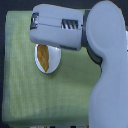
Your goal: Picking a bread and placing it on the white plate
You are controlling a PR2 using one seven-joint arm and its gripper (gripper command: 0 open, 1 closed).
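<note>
The white plate (54, 62) lies on the green cloth, left of centre in the exterior view. Its upper rim is hidden under my arm. The bread (44, 57), golden-orange and narrow, rests lengthwise on the plate's left half. My grey arm (60, 27) stretches across the top of the view, just above the plate. The gripper end (34, 22) points to the exterior view's left, over the bread's upper end. Its fingers do not show clearly, so I cannot tell whether they are open or shut. Nothing shows held in them.
A pale green cloth (20, 80) covers the table from the left edge to my arm on the right. My large grey upper arm and shoulder (110, 75) fill the right side and hide what lies behind them. A dark strip runs along the table's front edge (45, 125).
</note>
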